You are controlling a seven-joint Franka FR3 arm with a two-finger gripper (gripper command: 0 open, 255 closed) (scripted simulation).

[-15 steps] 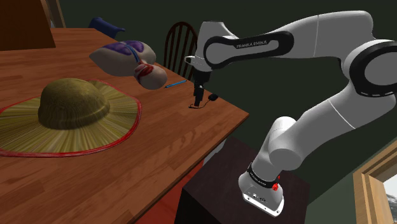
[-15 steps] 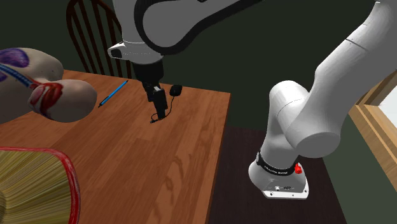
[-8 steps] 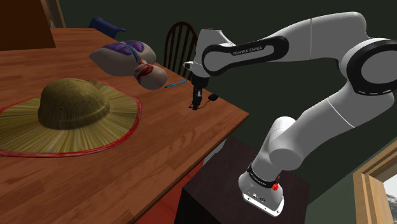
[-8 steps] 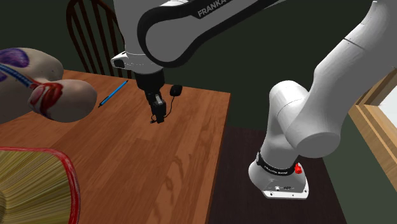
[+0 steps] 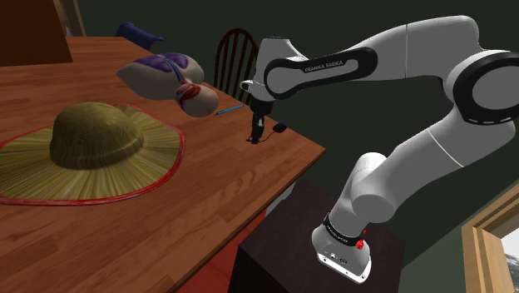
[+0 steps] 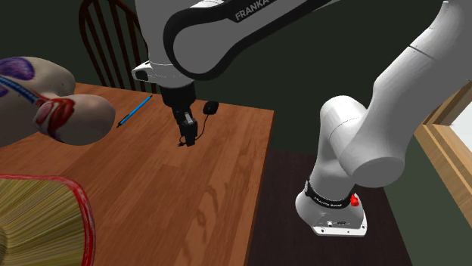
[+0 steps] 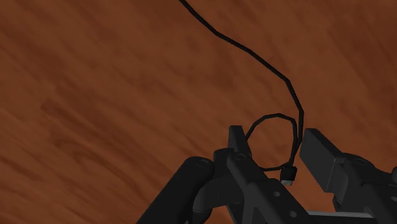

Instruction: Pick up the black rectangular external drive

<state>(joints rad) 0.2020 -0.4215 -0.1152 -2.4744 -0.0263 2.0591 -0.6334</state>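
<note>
The small black external drive [image 6: 211, 108] lies flat near the table's far edge, also seen as the drive [image 5: 279, 127] in the shoulder view. Its thin black cable [image 7: 254, 54] runs across the wood and curls into a loop ending in a plug [image 7: 289, 174]. My gripper [image 6: 185, 140] points straight down at the tabletop, a short way from the drive toward the second exterior view's left. The gripper [image 7: 277, 145] is open, and the cable's loop lies between the fingers [image 7: 236, 137] without being clasped. Its tip [image 5: 254, 138] hangs just above the wood.
A wooden table [image 5: 208, 208] carries a wide straw hat [image 5: 87, 141] with a red rim, a beige and purple stuffed shape [image 5: 170, 76] and a blue pen [image 6: 135, 110]. A dark wooden chair [image 6: 110, 41] stands behind the far edge. The table's corner [image 5: 320, 150] is close by.
Over the last second the hand shifted slightly toward the second exterior view's left and dropped nearer the cable loop. The drive now looks flatter on the table.
</note>
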